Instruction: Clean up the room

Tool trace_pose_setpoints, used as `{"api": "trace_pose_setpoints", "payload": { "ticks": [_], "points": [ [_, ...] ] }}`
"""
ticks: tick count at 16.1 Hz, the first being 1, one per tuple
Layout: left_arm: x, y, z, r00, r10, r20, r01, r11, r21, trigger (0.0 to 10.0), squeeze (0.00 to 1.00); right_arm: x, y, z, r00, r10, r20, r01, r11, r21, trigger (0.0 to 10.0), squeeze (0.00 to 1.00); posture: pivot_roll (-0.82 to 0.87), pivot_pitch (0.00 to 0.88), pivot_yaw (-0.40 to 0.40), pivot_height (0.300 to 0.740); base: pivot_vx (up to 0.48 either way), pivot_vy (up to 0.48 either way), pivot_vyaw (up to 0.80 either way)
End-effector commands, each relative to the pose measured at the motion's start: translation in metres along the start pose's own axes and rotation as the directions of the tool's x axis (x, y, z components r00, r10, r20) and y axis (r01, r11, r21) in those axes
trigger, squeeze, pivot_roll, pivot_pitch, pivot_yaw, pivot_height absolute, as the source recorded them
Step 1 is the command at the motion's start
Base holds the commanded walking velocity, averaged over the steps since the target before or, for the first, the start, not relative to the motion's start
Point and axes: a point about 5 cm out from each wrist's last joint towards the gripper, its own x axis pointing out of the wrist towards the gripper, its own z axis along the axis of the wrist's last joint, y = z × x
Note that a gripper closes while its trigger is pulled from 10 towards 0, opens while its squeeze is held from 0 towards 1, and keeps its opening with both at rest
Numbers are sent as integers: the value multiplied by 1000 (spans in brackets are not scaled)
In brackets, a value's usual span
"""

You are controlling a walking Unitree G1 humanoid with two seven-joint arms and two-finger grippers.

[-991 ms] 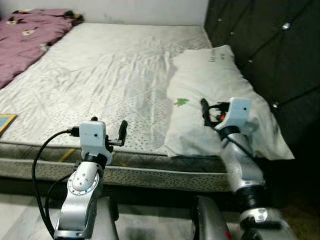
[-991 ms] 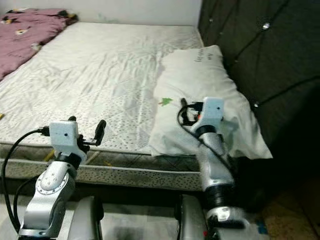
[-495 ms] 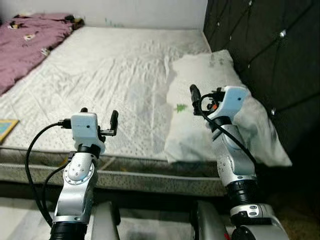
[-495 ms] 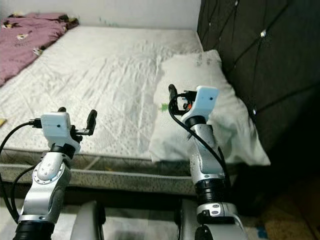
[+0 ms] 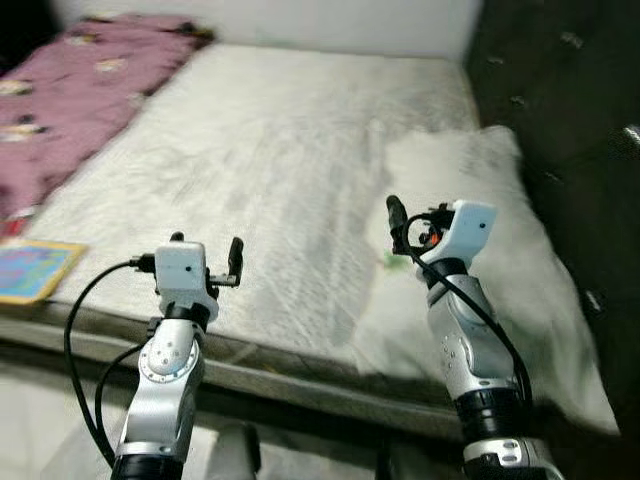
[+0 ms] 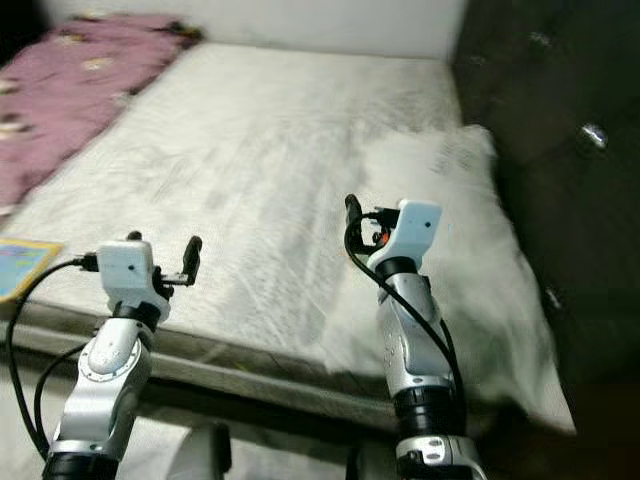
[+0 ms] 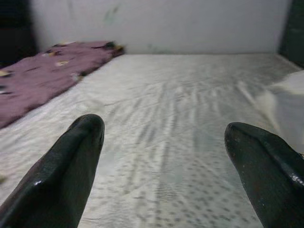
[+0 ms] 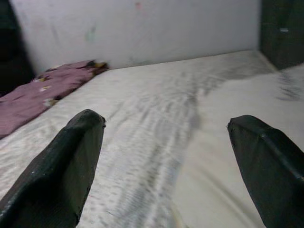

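A white pillow lies on the right side of the white mattress, against the dark headboard. A purple blanket is bunched at the bed's far left. A colourful flat book rests on the near left edge. My left gripper is held up over the mattress's near edge, open and empty, as the left wrist view confirms. My right gripper hovers open and empty in front of the pillow's near left side; the right wrist view looks across the bed between its spread fingers.
The dark tufted headboard closes off the right side. A pale wall runs behind the bed. The bed's front edge stands right before me, with floor below it. The head views are blurred.
The whole picture has shifted and blurred, so the camera has moved; more of the book shows at the left. My right gripper has risen from close over the pillow. Both stay open.
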Motion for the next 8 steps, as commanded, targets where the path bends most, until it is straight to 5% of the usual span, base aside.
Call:
{"api": "trace_pose_setpoints", "payload": {
  "ticks": [1,4,8],
  "points": [
    [0,3,1,1000,9,9,-9,1000,10,10000,0,0,3,5,1000,12,16,-12,1000,-7,10000,0,24,0,25,697,0,0,0],
    [-4,1,0,1000,-1,8,1,1000,-10,10000,0,-7,-5,-2,1000,-24,-9,24,999,-27,10000,0,17,0,28,740,0,0,0],
    [3,-6,1,1000,4,15,-4,1000,-17,10000,0,-11,-12,-6,998,-47,-32,46,998,-50,10000,0,11,0,24,740,0,0,0]
  ]
}}
